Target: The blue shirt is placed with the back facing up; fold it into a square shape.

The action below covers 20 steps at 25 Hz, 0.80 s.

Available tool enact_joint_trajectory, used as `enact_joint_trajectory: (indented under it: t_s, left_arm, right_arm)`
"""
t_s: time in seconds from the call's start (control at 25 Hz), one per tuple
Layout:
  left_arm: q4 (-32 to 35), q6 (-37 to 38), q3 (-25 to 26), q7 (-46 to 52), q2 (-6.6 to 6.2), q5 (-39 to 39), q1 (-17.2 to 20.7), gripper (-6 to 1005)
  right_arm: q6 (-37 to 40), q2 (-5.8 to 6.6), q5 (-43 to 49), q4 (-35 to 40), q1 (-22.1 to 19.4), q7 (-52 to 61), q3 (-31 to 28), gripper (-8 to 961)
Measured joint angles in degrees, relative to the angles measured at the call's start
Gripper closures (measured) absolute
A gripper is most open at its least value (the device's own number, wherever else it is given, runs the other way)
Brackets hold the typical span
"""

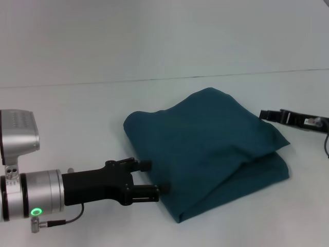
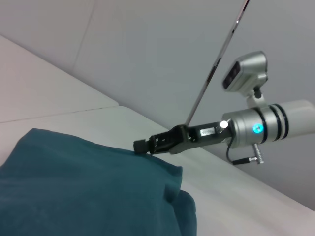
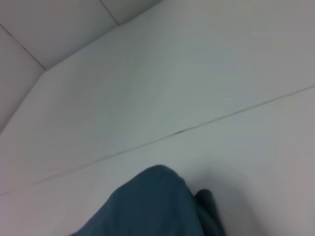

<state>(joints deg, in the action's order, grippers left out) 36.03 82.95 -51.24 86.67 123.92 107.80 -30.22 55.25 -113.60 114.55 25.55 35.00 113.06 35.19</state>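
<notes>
**Folded blue shirt on worktop, both end effectors at its sides**

The blue shirt (image 1: 205,154) lay folded into a thick, roughly square bundle on the white worktop (image 1: 77,113), slightly right of centre in the head view. Its plain teal fabric faced up, with layered edges showing along the 4 to 6 o'clock side.

The left end effector (image 1: 155,177) sat at the bundle's 8 o'clock side, fingers spread wide and holding nothing, its tips just beside the fabric edge; whether they touched it was hard to judge.

The right end effector (image 1: 270,115) lay low at the shirt's 2 o'clock side, close to the cloth. I cannot tell whether it was spread or closed. The right wrist view showed only a shirt corner (image 3: 157,206).
</notes>
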Motion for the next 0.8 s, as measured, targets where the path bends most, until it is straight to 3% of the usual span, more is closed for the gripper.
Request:
enact_joint_trajectory:
  t_s: [0.08,0.36,0.64,0.8]
  left_arm:
    - [-0.1,-0.2,0.0,-0.2,0.00,0.1,0.0,95]
    - [-0.6,-0.8,-0.1,-0.4,0.00,0.0,0.1,94]
    - [-0.7,-0.9,-0.1,-0.5,0.00,0.1,0.2,94]
    - [-0.7,-0.9,-0.1,-0.5,0.00,0.2,0.2,94]
  right_arm:
    - [1.3,0.88,0.1,0.2,-0.2,1.6,-0.4,750]
    - [6.9,5.00,7.4,-0.1,0.8,15.2,2.1,506]
    - [10.5,5.55,9.1,-0.1,0.8,19.5,2.1,290]
    - [11.9,5.54,9.1,-0.2,0.7,19.7,2.1,240]
